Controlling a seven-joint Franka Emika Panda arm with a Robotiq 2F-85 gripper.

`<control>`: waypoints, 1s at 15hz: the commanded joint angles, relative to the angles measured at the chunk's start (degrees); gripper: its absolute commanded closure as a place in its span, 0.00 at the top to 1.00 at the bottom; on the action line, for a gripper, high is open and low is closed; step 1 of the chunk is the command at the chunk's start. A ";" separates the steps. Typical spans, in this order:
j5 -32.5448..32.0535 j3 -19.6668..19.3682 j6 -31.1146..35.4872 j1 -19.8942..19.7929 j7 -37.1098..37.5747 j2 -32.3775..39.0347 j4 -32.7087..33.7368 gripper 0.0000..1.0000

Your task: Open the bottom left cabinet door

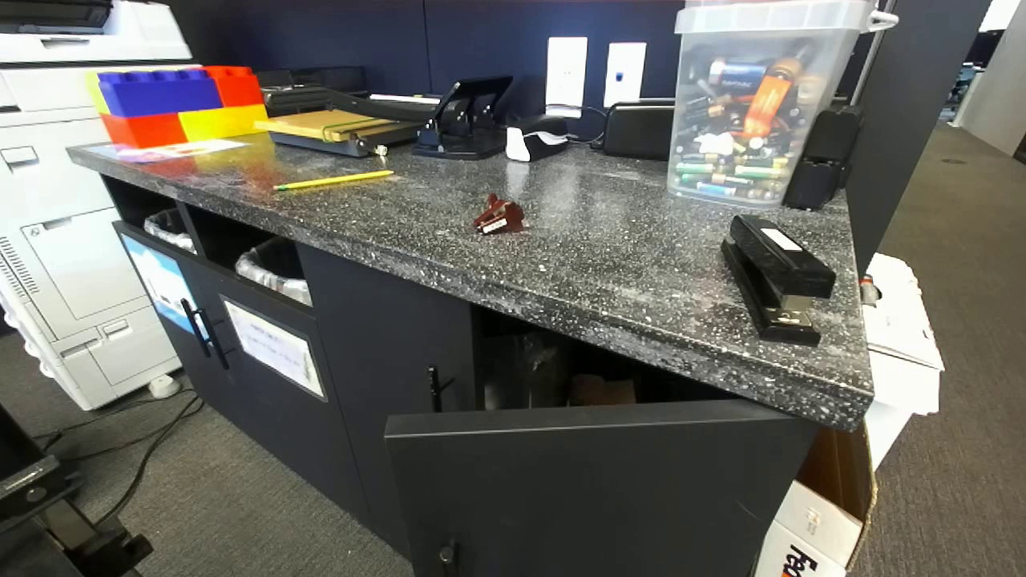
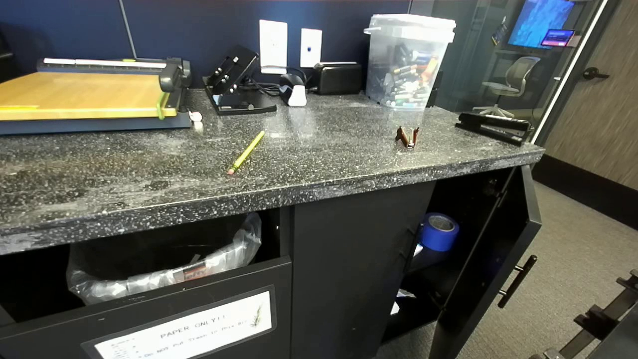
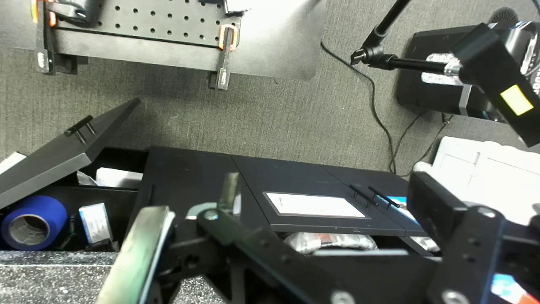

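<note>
Fingers (image 3: 137, 259) stood apart in the wrist view, a clear gap between their tips. Up and left of them in that view, well apart, the cabinet door (image 3: 63, 153) hung open. Just above them showed a closed panel (image 3: 190, 173); to their left, a blue tape roll (image 3: 47, 211); below left, the speckled desk (image 3: 46, 280).

Light: bright, all views | counter (image 1: 609, 264): pale reflections below the white wall plates (image 1: 566, 76), both exterior views | cupboard interior (image 2: 468, 204): deep shadow | sheet (image 1: 274, 349): print soft, unreadable in an exterior view | wrist view: white glare on platform (image 3: 291, 33), printer (image 3: 493, 173) washed out, soft shadow on carpet (image 3: 270, 122), fingers (image 3: 135, 253) out of focus
</note>
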 commanded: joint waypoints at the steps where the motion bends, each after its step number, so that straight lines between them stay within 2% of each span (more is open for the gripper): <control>1: -1.68 0.76 5.23 -3.03 -0.35 5.50 -0.27 1.00; 4: -3.21 0.69 13.37 -5.08 1.26 11.35 -2.69 1.00; 8: -4.58 0.95 27.59 -6.68 5.35 21.46 -5.53 1.00; 11: -7.13 1.32 38.88 -6.42 10.13 29.55 -6.73 1.00; 15: -13.29 0.41 49.39 -5.16 18.58 40.35 -5.41 1.00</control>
